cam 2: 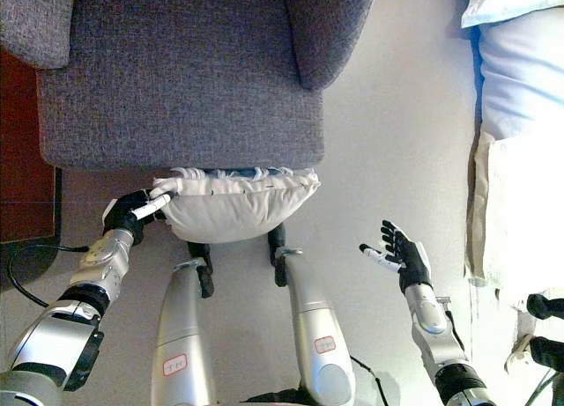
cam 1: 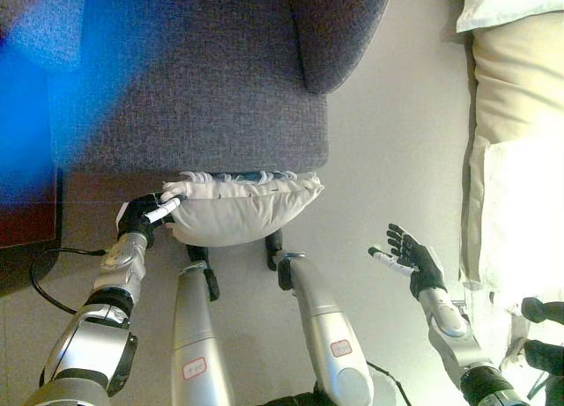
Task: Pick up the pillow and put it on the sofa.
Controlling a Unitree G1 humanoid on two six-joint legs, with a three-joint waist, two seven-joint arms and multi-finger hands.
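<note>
A white pillow [cam 1: 242, 208] with a dark patterned top edge sits at the front edge of the grey sofa [cam 1: 194, 80], just below its seat cushion. My left hand [cam 1: 148, 214] is at the pillow's left end, fingers curled on its corner. My right hand [cam 1: 410, 256] is open with fingers spread, held in the air to the right of the pillow and well apart from it. The same scene shows in the right eye view, with the pillow [cam 2: 238, 205], left hand [cam 2: 134, 209] and right hand [cam 2: 398, 254].
The sofa's right armrest [cam 1: 339, 27] rises at the upper middle. A bed with white and cream bedding [cam 1: 515, 142] runs along the right edge. A dark red-brown piece of furniture [cam 2: 22, 151] stands at the left. Pale floor [cam 1: 397, 142] lies between sofa and bed.
</note>
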